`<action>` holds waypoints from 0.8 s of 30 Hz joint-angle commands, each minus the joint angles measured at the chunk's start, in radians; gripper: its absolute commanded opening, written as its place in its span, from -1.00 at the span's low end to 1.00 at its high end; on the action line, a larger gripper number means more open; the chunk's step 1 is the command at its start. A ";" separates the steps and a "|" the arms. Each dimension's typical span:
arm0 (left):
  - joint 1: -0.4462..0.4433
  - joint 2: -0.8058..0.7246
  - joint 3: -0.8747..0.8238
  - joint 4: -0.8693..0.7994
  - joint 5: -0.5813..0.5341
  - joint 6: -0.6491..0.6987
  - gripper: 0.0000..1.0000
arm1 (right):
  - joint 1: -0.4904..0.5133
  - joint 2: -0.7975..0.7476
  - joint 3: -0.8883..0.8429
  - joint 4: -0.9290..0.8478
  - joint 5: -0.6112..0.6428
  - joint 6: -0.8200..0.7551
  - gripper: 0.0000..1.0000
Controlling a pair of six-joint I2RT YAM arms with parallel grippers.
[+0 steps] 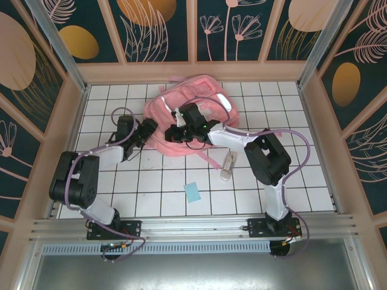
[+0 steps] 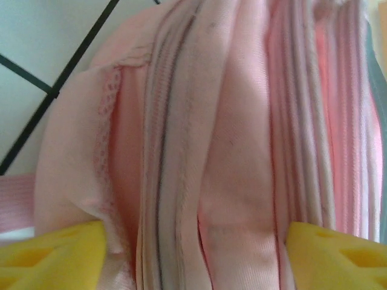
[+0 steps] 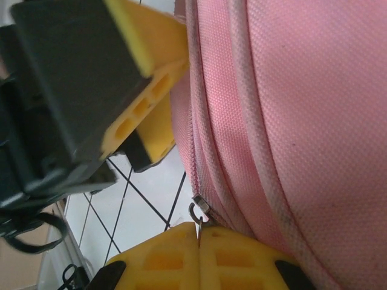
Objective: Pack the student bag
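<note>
The student bag [image 1: 202, 103], a soft pink backpack, lies at the back middle of the white tiled table [image 1: 302, 181]. My left gripper [image 1: 147, 128] is at the bag's left edge. In the left wrist view its yellow fingers [image 2: 54, 254] stand wide apart, with bunched folds of the bag [image 2: 242, 151] filling the gap at the left gripper [image 2: 196, 254]. My right gripper [image 1: 175, 130] is just beside it, shut [image 3: 198, 241] on the small metal zipper pull [image 3: 198, 211] of the bag [image 3: 302, 121]. The left gripper's fingers [image 3: 145, 78] show close by in the right wrist view.
A clear oblong case [image 1: 228, 165] lies right of centre, and a small light-blue square [image 1: 193, 193] lies nearer the front. A pink strap [image 1: 208, 158] trails from the bag toward the case. Wooden walls enclose the table on three sides.
</note>
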 commanded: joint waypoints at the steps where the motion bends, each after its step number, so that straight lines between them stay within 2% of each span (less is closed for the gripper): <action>1: -0.020 0.082 0.041 0.190 0.016 -0.064 -0.28 | 0.016 -0.079 -0.046 -0.014 -0.126 -0.006 -1.00; 3: -0.022 0.125 0.064 0.207 0.008 -0.058 -0.85 | 0.016 -0.086 -0.053 -0.116 -0.107 -0.061 -1.00; 4: -0.021 0.127 0.075 0.202 -0.003 -0.046 -1.00 | 0.015 -0.089 -0.050 -0.192 -0.082 -0.102 -1.00; 8: -0.020 0.093 0.099 0.137 -0.058 0.011 -1.00 | -0.008 -0.087 -0.046 -0.518 0.108 -0.268 -1.00; 11: -0.014 0.045 0.104 0.100 -0.084 0.040 -1.00 | -0.059 -0.112 -0.092 -0.659 0.298 -0.309 -1.00; 15: -0.002 0.035 0.096 0.091 -0.084 0.042 -1.00 | -0.141 -0.161 -0.123 -0.719 0.477 -0.304 -1.00; 17: 0.002 0.031 0.093 0.092 -0.081 0.038 -1.00 | -0.166 -0.173 -0.109 -0.750 0.608 -0.298 -1.00; 21: 0.010 0.014 0.097 0.078 -0.086 0.050 -1.00 | -0.206 -0.149 -0.049 -0.807 0.950 -0.272 -1.00; 24: 0.016 -0.002 0.099 0.057 -0.093 0.068 -1.00 | -0.226 -0.117 0.006 -0.801 1.110 -0.254 -1.00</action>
